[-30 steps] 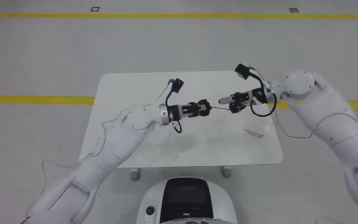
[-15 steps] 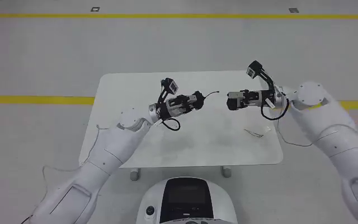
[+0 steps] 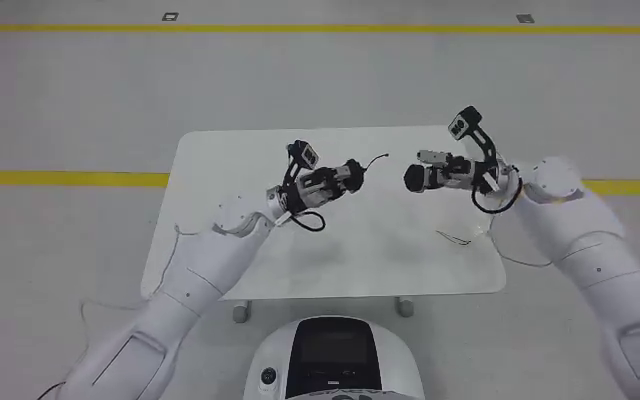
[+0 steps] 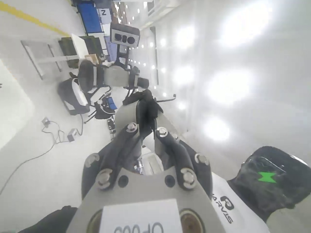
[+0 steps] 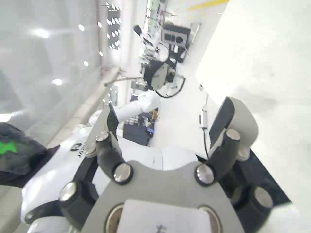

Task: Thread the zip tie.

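The white surface lies under both arms. The left gripper, above its centre, is clamped on the black zip tie, whose tail curls toward 2 o'clock. The right gripper, at the left one's 3 o'clock and apart from it, gapes wide and holds nothing. Thin dark strands lie on the surface toward 4 o'clock.

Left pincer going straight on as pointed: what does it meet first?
Likely the open right pincer, facing it across a gap; the tip of its zip tie would arrive first. Heights unclear, so it might pass beside.
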Robot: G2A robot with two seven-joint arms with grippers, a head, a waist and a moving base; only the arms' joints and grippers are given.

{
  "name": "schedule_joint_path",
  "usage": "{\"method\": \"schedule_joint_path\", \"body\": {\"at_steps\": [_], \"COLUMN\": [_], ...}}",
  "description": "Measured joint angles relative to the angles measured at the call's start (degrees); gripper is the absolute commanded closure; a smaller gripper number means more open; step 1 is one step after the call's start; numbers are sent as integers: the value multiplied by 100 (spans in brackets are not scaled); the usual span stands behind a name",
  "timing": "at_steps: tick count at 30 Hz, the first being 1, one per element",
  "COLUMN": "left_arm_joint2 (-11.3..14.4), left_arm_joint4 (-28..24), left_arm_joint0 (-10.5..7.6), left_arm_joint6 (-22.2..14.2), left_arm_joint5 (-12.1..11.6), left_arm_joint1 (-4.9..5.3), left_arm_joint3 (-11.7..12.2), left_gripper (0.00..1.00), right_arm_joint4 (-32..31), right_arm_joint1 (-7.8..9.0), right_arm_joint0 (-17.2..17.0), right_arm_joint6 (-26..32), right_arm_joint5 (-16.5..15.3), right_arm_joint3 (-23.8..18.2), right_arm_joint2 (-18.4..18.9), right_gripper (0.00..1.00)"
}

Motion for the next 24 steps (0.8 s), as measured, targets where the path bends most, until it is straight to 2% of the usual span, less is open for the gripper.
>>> {"method": "schedule_joint_path", "body": {"at_steps": [3, 6, 10, 15, 17, 24], "left_arm_joint2": [-4, 23, 133, 277, 284, 284], "left_arm_joint4": [-447, -653, -640, -666, -656, -648], "left_arm_joint0": [24, -8, -80, -142, -147, -135], "left_arm_joint6": [-312, -525, -546, -552, -555, -537], "left_arm_joint5": [1, 61, 92, 56, 50, 63], "left_arm_joint1": [-34, -70, -131, -218, -220, -219], "left_arm_joint3": [17, 100, 200, 294, 298, 280], "left_gripper": [100, 100, 100, 100, 100, 100], "right_arm_joint4": [1040, 1600, 1780, 1454, 1243, 1310], "right_arm_joint1": [-207, -478, -866, -1248, -1277, -1272], "right_arm_joint0": [-381, -606, -702, -649, -605, -606], "right_arm_joint6": [481, 936, 1111, 1101, 1101, 1101], "right_arm_joint5": [0, 0, 0, 0, 0, 0], "right_arm_joint3": [112, 372, 637, 880, 904, 904], "right_arm_joint2": [368, 640, 736, 626, 606, 611], "right_gripper": [0, 0, 0, 0, 0, 0]}}
